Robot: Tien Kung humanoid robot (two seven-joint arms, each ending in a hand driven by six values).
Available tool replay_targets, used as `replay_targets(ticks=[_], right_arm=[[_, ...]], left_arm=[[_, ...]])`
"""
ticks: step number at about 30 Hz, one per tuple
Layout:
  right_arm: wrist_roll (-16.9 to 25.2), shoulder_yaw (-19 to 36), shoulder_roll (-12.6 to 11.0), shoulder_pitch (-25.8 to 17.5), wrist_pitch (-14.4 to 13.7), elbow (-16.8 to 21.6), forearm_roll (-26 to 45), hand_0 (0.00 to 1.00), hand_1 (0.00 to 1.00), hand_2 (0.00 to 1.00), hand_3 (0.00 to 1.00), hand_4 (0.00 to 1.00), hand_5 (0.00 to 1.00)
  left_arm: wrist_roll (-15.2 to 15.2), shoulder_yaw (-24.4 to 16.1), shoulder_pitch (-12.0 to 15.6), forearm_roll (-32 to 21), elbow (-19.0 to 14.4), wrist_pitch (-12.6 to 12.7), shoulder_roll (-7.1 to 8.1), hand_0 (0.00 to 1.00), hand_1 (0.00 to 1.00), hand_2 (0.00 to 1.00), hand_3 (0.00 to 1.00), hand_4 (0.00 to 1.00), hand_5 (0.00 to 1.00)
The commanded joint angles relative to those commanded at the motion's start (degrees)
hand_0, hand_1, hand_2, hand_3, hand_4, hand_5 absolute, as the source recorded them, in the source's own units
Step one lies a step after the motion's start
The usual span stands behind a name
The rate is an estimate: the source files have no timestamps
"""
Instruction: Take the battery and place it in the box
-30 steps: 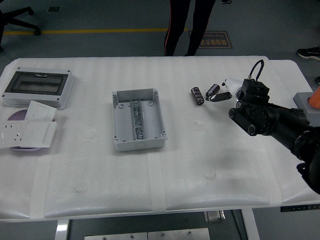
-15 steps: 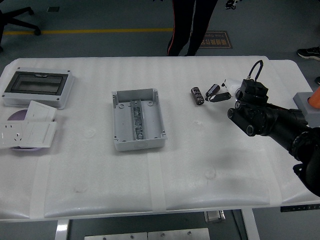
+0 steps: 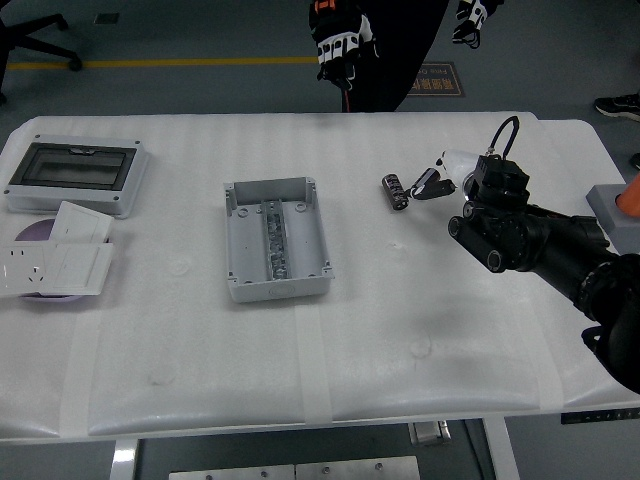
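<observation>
The black right hand (image 3: 432, 186) grips a small dark round battery. Another dark battery (image 3: 395, 190) lies just beside it on the white bench (image 3: 400, 330). The open grey plastic box (image 3: 275, 238) sits well apart

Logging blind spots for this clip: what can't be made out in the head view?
- Right hand: fingers blurred and too small, so a grip on the battery is unclear.
- Box interior: contents too small to identify.
- Person: cut off by the top edge.
- Left arm: outside the picture.

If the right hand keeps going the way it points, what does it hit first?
The right hand points left across the table; the battery lies just ahead of its fingertips, so it would likely meet that first, well before the box. Height above the table is unclear.
</observation>
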Motion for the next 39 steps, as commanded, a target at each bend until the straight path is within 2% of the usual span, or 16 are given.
replay_targets(ticks=[3, 4, 9, 10, 15, 16, 18, 21, 22, 27, 32, 34, 39], right_arm=[[0.0, 0.3, -0.1, -0.1, 0.0, -0.1, -0.2, 0.765, 0.671, 0.770, 0.861, 0.854, 0.593], [0.0, 0.3, -0.1, -0.2, 0.1, -0.1, -0.2, 0.735, 0.649, 0.723, 0.762, 0.665, 0.332], [-0.1, 0.3, -1.3, 0.2, 1.0, 0.0, -0.4, 0.735, 0.649, 0.723, 0.762, 0.665, 0.332], [-0.1, 0.3, -1.7, 0.3, 1.4, 0.1, -0.5, 0.733, 0.652, 0.723, 0.761, 0.632, 0.288], [-0.1, 0.4, -4.4, 0.9, 3.4, 0.3, -1.2, 0.733, 0.652, 0.723, 0.761, 0.632, 0.288], [-0.1, 0.4, -4.9, 0.9, 3.7, 0.3, -1.2, 0.747, 0.654, 0.730, 0.785, 0.668, 0.317], [-0.1, 0.4, -6.1, 1.0, 4.2, 0.4, -1.2, 0.747, 0.654, 0.730, 0.785, 0.668, 0.317], [-0.1, -0.1, -7.6, 0.9, 4.2, 0.6, -0.1, 0.747, 0.654, 0.730, 0.785, 0.668, 0.317], [-0.1, -0.4, -8.0, 0.9, 4.1, 0.7, 0.5, 0.754, 0.664, 0.747, 0.818, 0.700, 0.343], [0.7, -4.6, -10.2, 0.5, 1.8, 2.2, 6.0, 0.754, 0.664, 0.747, 0.818, 0.700, 0.343], [2.5, -10.6, -12.0, 0.0, -2.7, 5.1, 12.6, 0.751, 0.661, 0.758, 0.826, 0.713, 0.358], [2.6, -10.9, -12.6, -0.2, -3.4, 6.1, 13.7, 0.755, 0.663, 0.762, 0.839, 0.745, 0.388], [2.2, -8.4, -13.9, -0.9, -3.9, 7.8, 12.2, 0.755, 0.663, 0.762, 0.839, 0.745, 0.388]], left_arm=[[0.0, 0.0, 0.0, 0.0, 0.0, 0.0, -0.02, 0.377, 0.603, 0.492, 0.349, 0.476, 0.371], [0.0, 0.0, 0.0, 0.0, 0.0, 0.0, -0.03, 0.377, 0.603, 0.492, 0.349, 0.478, 0.371], [0.0, 0.0, 0.2, 0.0, 0.0, 0.0, -0.06, 0.377, 0.603, 0.492, 0.349, 0.478, 0.371], [0.0, 0.0, 0.2, -0.1, 0.0, 0.0, -0.07, 0.377, 0.604, 0.492, 0.349, 0.477, 0.371], [0.0, 0.1, 0.5, -0.4, 0.1, 0.0, -0.18, 0.377, 0.604, 0.492, 0.349, 0.477, 0.371], [-0.1, 0.1, 0.5, -0.5, 0.1, 0.0, -0.20, 0.377, 0.605, 0.491, 0.348, 0.477, 0.372], [-0.2, 0.3, 0.5, -0.8, 0.1, 0.0, -0.26, 0.377, 0.605, 0.491, 0.348, 0.477, 0.372], [-0.2, 0.5, 0.6, -1.0, 0.2, 0.1, -0.31, 0.377, 0.605, 0.491, 0.348, 0.477, 0.372], [-0.3, 0.6, 0.6, -1.2, 0.2, 0.1, -0.32, 0.377, 0.605, 0.491, 0.348, 0.477, 0.374], [-0.4, 0.8, 0.6, -1.7, 0.3, 0.2, -0.40, 0.377, 0.605, 0.491, 0.348, 0.477, 0.374], [-0.6, 1.3, 0.8, -2.4, 0.3, 0.2, -0.57, 0.377, 0.605, 0.491, 0.347, 0.479, 0.377], [-0.7, 1.4, 0.8, -2.6, 0.3, 0.3, -0.60, 0.377, 0.605, 0.491, 0.347, 0.478, 0.377], [-0.8, 1.6, 0.8, -3.1, 0.3, 0.3, -0.63, 0.377, 0.605, 0.491, 0.347, 0.478, 0.377]])
